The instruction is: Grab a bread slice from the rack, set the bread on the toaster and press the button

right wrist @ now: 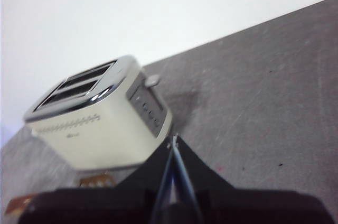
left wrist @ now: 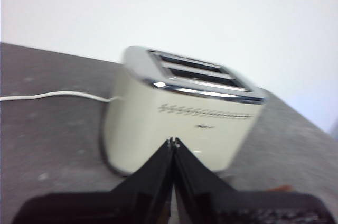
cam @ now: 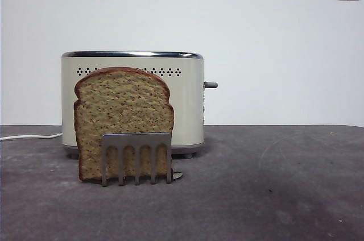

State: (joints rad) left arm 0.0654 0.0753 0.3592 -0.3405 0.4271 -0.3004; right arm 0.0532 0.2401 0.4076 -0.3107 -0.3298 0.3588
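Bread slice point(cam: 122, 119) upright in rack point(cam: 136, 156), toaster point(cam: 187, 99) behind.

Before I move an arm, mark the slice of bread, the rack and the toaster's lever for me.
slice of bread point(cam: 122, 110), front view, on the speckled crumb above the rack.
rack point(cam: 136, 140), front view, on its solid top bar.
toaster lever point(cam: 211, 85), front view, on the grey knob at the toaster's side.
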